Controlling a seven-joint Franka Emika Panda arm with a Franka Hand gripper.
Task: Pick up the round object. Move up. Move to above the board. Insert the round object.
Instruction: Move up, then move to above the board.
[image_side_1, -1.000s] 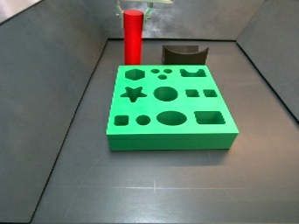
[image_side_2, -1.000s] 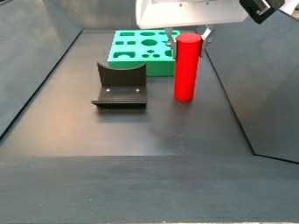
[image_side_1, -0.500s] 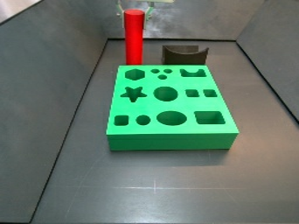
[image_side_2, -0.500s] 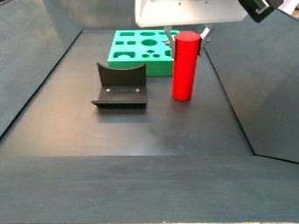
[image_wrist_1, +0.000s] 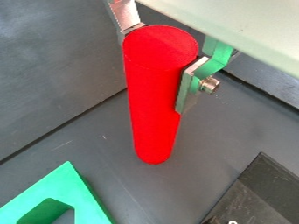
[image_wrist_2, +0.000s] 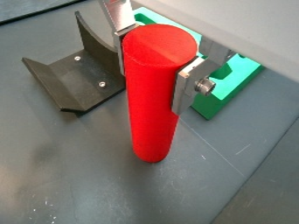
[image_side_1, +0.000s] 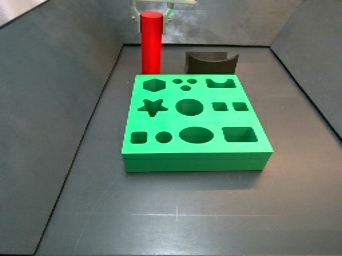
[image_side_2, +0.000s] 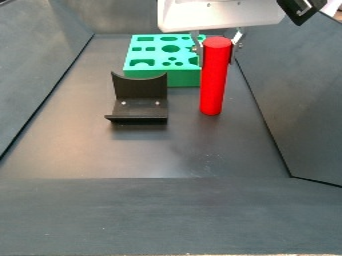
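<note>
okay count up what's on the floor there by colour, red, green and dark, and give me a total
Red: 1, the round object, upright, with the gripper at its top.
Green: 1, the board.
Dark: 1, the fixture.
Total: 3

Even, diffuse light fills every view, bright enough that the red peg (image_wrist_2: 152, 96) and green board (image_side_1: 193, 122) look saturated, while the dark floor (image_side_2: 160, 150) shows only a soft sheen and faint scuffs. Shadows are weak: a vague dark patch lies at the peg's foot in both wrist views, and the fixture (image_side_2: 136, 97) is nearly black with little detail. The gripper (image_wrist_1: 163, 44) sits at the peg's top, its pale housing washed out and slightly soft; all frames are low-resolution.
</note>
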